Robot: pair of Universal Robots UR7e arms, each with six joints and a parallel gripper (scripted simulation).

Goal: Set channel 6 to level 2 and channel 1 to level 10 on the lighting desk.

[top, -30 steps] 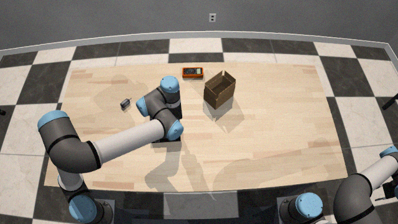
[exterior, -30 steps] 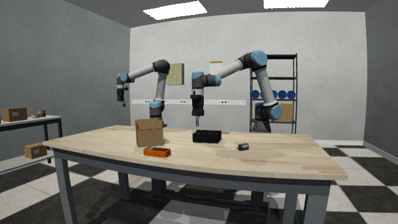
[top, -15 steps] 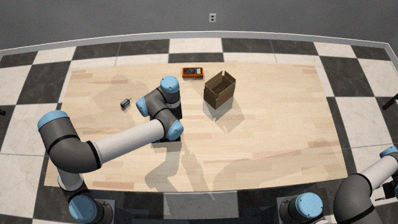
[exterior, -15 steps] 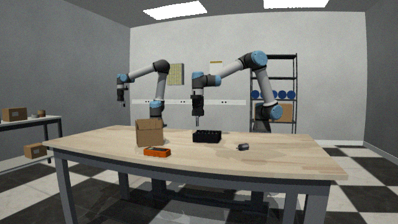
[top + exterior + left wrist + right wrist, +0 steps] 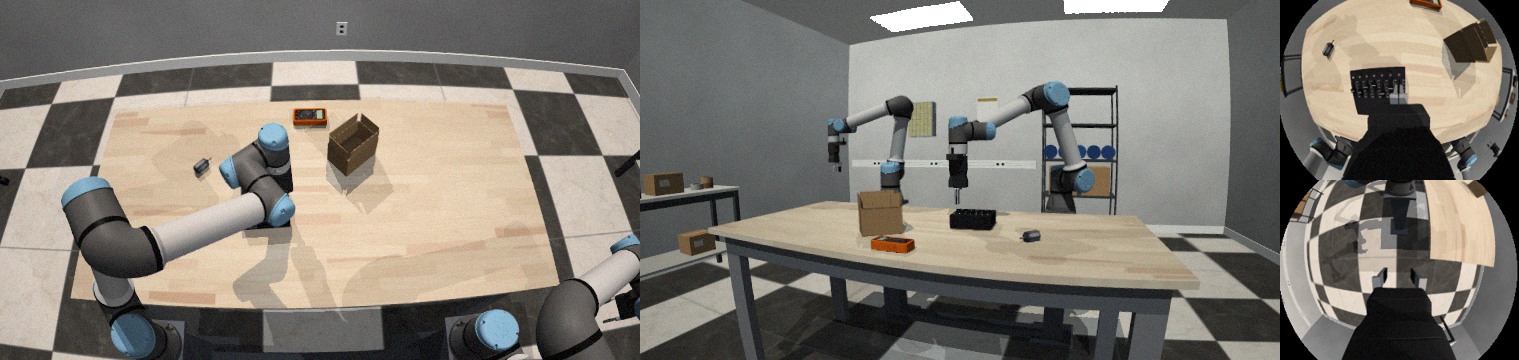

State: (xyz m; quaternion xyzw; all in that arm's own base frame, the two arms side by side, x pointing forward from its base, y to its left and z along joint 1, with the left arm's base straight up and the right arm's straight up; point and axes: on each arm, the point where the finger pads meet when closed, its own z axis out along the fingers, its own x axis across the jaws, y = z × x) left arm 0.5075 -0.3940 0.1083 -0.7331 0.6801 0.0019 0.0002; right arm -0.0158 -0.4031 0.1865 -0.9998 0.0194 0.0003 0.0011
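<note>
Above one end of the low black box-shaped lighting desk (image 5: 257,226) (image 5: 973,220) (image 5: 1375,103), hanging fingers-down with the slim grey-fingered black gripper of the left arm (image 5: 957,202) (image 5: 1398,86): clenched, with nothing in its grasp. Probably closed to make a narrow pusher for a single cap, and so to spare its neighbours. In the exterior view, separated from the desk top by a visible gap; seemingly poised for a descent, with no fader yet engaged.

Beneath, resting flat on the pale wooden table (image 5: 425,200) (image 5: 815,225) (image 5: 1380,40) (image 5: 1456,228), with the rows of small fader caps facing up, as needed for a push from above. Too small for reading channel numbers or levels; likely aimed at an outer channel. Needed next, by judgement: alignment beside one cap, lowering, then a slide along its slot. At risk: a brush against the adjacent cap.

Farther out, well apart from the desk, as if merely bystanding: see the open brown cardboard box (image 5: 352,155) (image 5: 880,220) (image 5: 1464,44), the orange-rimmed multimeter (image 5: 310,122) (image 5: 892,245) (image 5: 1426,4) and the small dark-grey motor-like object (image 5: 201,166) (image 5: 1031,236) (image 5: 1328,49).

Beyond the table edge, over the chequered floor: parked, with the black gripper of the right arm (image 5: 607,310) (image 5: 837,169) (image 5: 1398,276) spread wide and unladen, presumably to leave room for work.
</note>
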